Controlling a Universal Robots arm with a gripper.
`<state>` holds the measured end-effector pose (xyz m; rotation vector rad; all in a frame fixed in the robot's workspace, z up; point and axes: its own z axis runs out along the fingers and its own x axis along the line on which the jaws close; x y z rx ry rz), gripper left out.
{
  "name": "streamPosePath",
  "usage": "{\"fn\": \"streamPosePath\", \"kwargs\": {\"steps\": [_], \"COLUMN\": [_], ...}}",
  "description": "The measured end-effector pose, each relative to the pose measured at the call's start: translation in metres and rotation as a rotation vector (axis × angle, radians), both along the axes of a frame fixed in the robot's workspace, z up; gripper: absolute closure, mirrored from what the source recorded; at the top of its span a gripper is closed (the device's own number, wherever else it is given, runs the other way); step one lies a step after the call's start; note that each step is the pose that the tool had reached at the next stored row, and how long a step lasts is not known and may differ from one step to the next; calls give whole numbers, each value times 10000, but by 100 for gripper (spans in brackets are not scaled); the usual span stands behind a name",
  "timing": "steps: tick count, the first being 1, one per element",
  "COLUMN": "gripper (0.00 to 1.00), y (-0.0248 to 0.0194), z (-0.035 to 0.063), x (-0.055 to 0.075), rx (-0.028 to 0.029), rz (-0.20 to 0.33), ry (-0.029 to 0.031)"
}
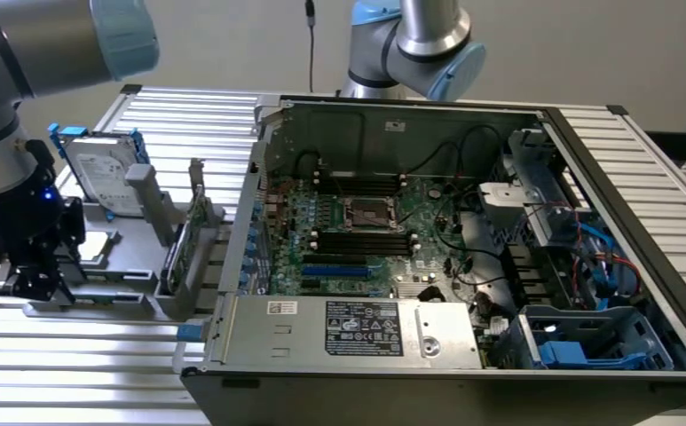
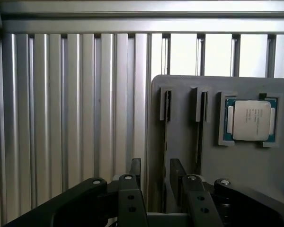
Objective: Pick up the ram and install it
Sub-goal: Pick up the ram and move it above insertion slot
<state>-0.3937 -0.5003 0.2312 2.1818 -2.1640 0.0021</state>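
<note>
the robot arm's gripper hangs low over a grey holder on the ribbed metal worktop, at the exterior view's left. its jaws are open and hold nothing. in the wrist view the gripper has one finger on each side of a thin slot in the holder. a thin dark strip stands on its edge in that slot, and it looks like the ram, though from this side i cannot be sure. the fingers are near it but do not press on it. a square silver chip lies flat in the holder nearby. a hard drive and a card with a metal bracket stand in the same holder. the open computer case sits just beside it, with long black slots on the green board inside.
</note>
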Motion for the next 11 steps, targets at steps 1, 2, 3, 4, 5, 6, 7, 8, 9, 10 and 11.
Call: {"fn": "streamPosePath", "kwargs": {"steps": [1,2,3,4,5,6,7,8,9,10,11], "gripper": [62,62,62,62,62,62,62,62,62,62,62], "y": [0,0,0,0,-1,-1,-1,-1,-1,-1,0], "z": [-18,-34,-51,-64,-76,-85,-93,-101,-108,-115,-125], "x": [1,2,2,2,2,2,2,3,3,2,3], "rx": [2,6,14,26,42,63,96,137,183,223,259], "rz": [1,1,1,1,1,1,1,2,1,1,1], "ry": [-5,-10,-18,-26,-36,-47,-61,-77,-92,-103,-112]}}
